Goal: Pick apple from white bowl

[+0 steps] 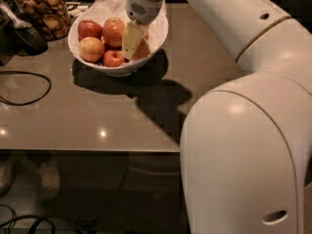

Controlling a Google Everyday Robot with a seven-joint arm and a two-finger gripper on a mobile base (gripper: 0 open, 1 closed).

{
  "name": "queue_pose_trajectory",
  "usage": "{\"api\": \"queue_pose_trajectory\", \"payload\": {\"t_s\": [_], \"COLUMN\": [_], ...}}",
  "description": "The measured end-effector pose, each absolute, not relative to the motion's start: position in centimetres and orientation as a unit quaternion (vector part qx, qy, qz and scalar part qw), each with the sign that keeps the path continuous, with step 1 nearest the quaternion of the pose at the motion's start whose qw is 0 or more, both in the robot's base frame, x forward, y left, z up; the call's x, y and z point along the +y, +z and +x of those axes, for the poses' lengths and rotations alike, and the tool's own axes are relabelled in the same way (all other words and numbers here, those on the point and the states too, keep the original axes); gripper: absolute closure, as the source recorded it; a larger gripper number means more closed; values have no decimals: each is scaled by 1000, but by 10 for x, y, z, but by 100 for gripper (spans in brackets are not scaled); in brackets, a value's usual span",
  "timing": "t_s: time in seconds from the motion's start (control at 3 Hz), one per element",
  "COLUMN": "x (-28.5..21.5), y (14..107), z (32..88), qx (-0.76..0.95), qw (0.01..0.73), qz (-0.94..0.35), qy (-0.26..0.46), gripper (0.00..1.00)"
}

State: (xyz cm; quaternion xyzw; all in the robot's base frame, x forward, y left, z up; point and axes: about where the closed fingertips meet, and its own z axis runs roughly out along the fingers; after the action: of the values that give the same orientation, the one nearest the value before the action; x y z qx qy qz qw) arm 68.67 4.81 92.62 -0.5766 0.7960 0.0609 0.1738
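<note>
The white bowl stands at the back left of the table, with white paper sticking up behind its rim. It holds several apples. The pale yellow-orange apple lies at the bowl's front left, beside a small deep-red apple. Two darker red apples lie behind them. My gripper reaches down into the right half of the bowl, right of the pale apple and apart from it. It stands against another apple that it partly hides.
A glass jar of brown snacks stands left of the bowl, with a dark object in front of it. A black cable loops over the brown table. My white arm fills the right side.
</note>
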Motion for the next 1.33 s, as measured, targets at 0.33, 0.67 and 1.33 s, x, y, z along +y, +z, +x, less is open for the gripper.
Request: {"api": "queue_pose_trajectory", "payload": {"t_s": [0.33,0.67,1.33], "x": [50,52,54], "y": [921,912,904], "z": [693,699,702], "qx": [795,796,797], "qw": [170,164,157], "qz": [-579,-580,-581], "qy": [59,57,60], "gripper": [32,30,48]}}
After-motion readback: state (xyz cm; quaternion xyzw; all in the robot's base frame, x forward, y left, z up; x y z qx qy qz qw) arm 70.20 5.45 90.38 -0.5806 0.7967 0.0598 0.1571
